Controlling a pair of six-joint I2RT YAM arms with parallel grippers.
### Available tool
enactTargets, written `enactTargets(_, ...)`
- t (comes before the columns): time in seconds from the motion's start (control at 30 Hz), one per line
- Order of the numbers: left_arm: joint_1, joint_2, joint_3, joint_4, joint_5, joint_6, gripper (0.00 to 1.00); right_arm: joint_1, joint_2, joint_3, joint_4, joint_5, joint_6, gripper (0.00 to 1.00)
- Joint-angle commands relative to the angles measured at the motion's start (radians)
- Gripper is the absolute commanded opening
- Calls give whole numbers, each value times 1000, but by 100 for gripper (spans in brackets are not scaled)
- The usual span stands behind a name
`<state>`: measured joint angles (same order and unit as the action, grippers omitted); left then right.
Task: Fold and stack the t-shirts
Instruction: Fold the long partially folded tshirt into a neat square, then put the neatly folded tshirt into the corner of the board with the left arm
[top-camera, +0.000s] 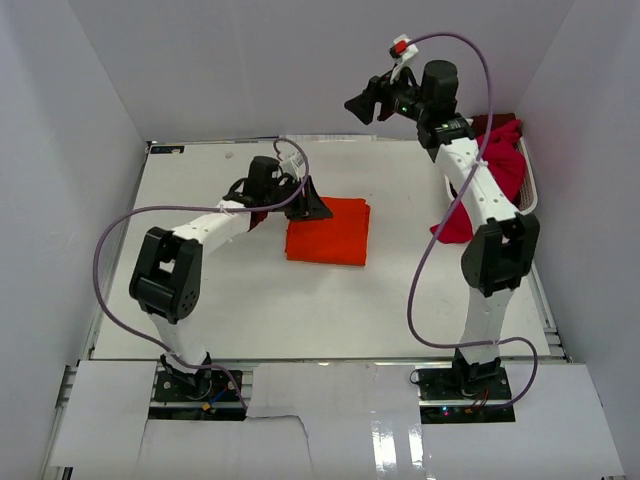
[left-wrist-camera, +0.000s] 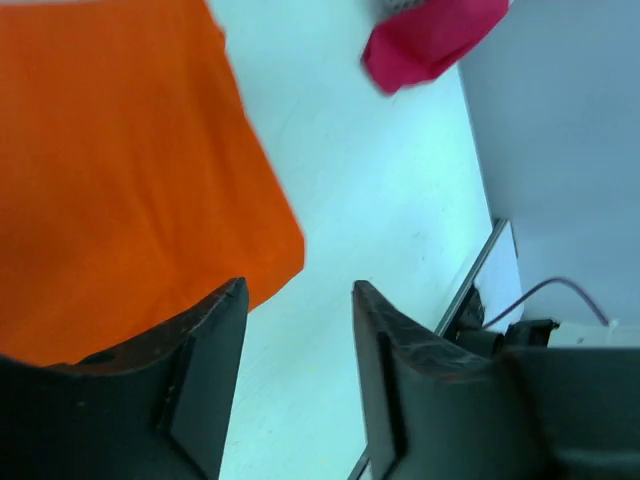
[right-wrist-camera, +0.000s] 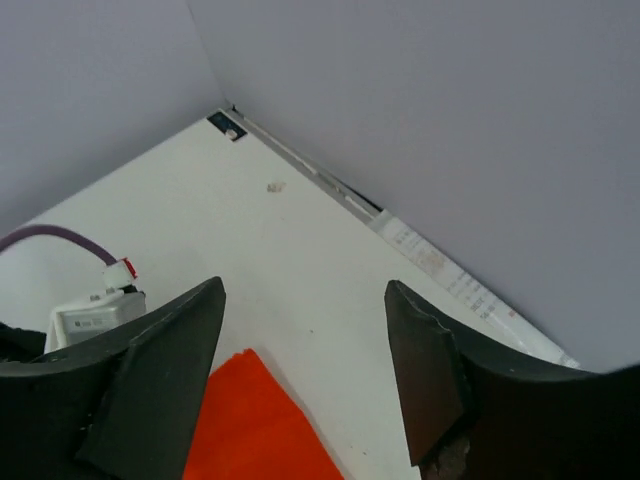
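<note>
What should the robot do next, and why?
Probably lower both grippers to the left and right edges of the orange t-shirt and shift it: the t-shirt already lies folded flat, and both grippers are open and empty.

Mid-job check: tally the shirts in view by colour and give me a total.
orange t-shirt, folded on the table: 1
crimson-magenta t-shirt, spilling out of the basket: 1
dark red t-shirt, at the back of the basket: 1
Total: 3 in view; the pile in the basket may hide more.
</note>
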<state>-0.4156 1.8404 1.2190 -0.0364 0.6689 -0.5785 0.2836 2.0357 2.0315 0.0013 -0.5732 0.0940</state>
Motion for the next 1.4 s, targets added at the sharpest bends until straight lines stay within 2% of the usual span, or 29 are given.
enactTargets(0.0, 12, -139, 100, -223, -115, 122, 58, 8, -81, -94, -119, 35, -71, 76)
enactTargets(0.03, 21, -151, 106, -253, -146, 143, 63, 6, -97, -121, -142, 39, -79, 81)
enactTargets(0.07, 47, -165, 105, -296, -153, 173, 72, 9, -121, -128, -206, 41, -89, 82)
enactTargets(0.2, 165, -176, 41, -316, -94, 183, 82, 28, -212, -226, -299, 82, -89, 85)
enactTargets(0.33, 242, -121, 7, -321, -23, 196, 84, 43, -368, -402, -287, 96, -77, 85)
enactTargets(0.47, 247, -49, 22, -349, -61, 229, 86, 54, -472, -565, -256, 96, -50, 86)
enactTargets(0.6, 248, 0, 48, -364, -107, 253, 88, 57, -538, -637, -254, 105, -36, 86)
enactTargets(0.83, 247, 114, 97, -399, -118, 279, 88, 60, -604, -721, -261, 99, -23, 86)
enactTargets(1.37, 224, 200, 149, -405, -121, 281, 88, 65, -620, -817, -231, 79, 1, 86)
